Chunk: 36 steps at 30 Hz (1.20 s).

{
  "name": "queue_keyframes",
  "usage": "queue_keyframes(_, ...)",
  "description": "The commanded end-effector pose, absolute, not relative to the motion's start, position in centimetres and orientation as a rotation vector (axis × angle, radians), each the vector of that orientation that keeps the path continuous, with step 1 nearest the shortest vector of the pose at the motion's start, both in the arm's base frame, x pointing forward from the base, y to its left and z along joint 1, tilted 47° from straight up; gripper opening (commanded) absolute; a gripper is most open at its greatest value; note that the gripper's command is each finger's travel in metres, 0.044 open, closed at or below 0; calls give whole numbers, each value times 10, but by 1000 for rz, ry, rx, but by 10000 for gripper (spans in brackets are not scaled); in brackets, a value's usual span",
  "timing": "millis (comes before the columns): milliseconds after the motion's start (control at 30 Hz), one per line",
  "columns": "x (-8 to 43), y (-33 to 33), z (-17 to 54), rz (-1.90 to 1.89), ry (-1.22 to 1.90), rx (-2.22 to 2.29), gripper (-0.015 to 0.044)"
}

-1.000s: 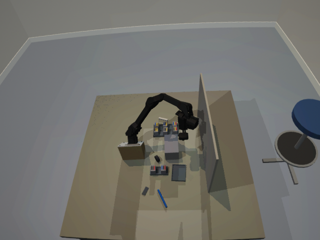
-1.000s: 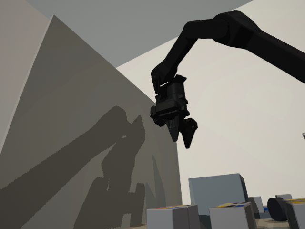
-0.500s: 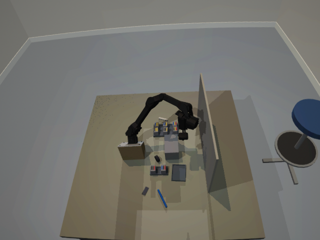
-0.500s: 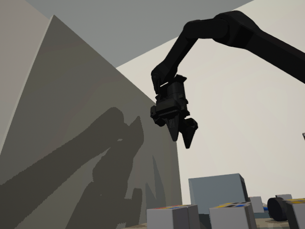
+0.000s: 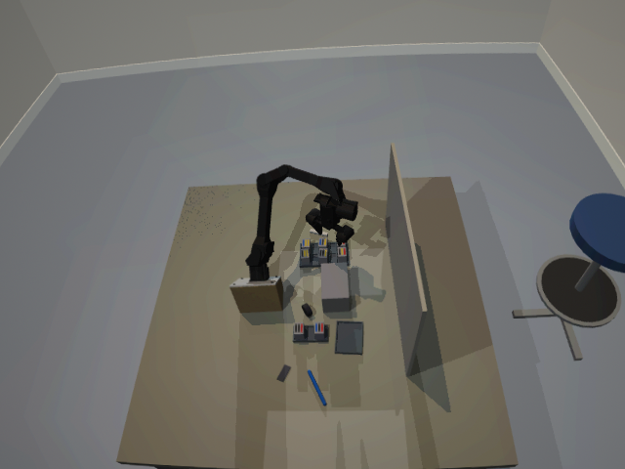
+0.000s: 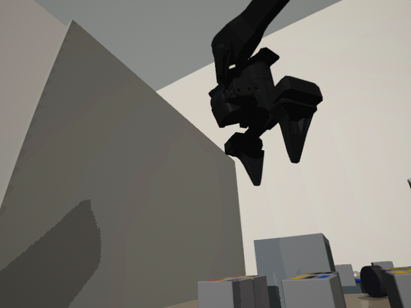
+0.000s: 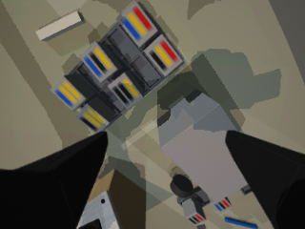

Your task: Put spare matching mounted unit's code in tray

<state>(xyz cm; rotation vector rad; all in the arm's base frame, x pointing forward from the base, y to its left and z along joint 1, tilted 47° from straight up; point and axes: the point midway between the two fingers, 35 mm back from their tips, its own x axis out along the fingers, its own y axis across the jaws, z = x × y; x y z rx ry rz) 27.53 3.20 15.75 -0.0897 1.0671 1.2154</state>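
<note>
Top view: jaws spread wide above the spares (image 5: 322,253) (image 6: 308,293) (image 7: 125,90), holding nothing.
Their coloured codes faced upward, presumably for reading from overhead; the grey box (image 5: 335,280) (image 6: 298,256) (image 7: 205,157), likely the mounted unit, showed no code. Beyond it the tray (image 5: 349,337) lay unfilled, apparently awaiting the match.

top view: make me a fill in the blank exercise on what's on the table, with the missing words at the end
1. The pen-like stick lying on the table is coloured ____.
2. The larger rack holds ____ striped blocks.
3. The smaller rack holds ____ striped blocks.
4. The gripper is ____, with nothing between its fingers.

Missing words, in order: blue; six; two; open
</note>
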Motion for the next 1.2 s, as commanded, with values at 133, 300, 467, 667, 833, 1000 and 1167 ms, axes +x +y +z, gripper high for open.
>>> queue_keyframes(133, 189, 78, 165, 1506, 670, -532, 440)
queue_keyframes(300, 166, 87, 163, 1575, 533, -665, 440)
queue_keyframes(467, 166, 87, 163, 1575, 533, -665, 440)
queue_keyframes(667, 165, 98, 149, 1574, 535, -667, 335)
queue_keyframes(833, 162, 113, 132, 1574, 531, -665, 300)
queue_keyframes(1000, 162, 113, 132, 1574, 531, -665, 300)
queue_keyframes(1167, 163, 114, 130, 1574, 533, -667, 300)
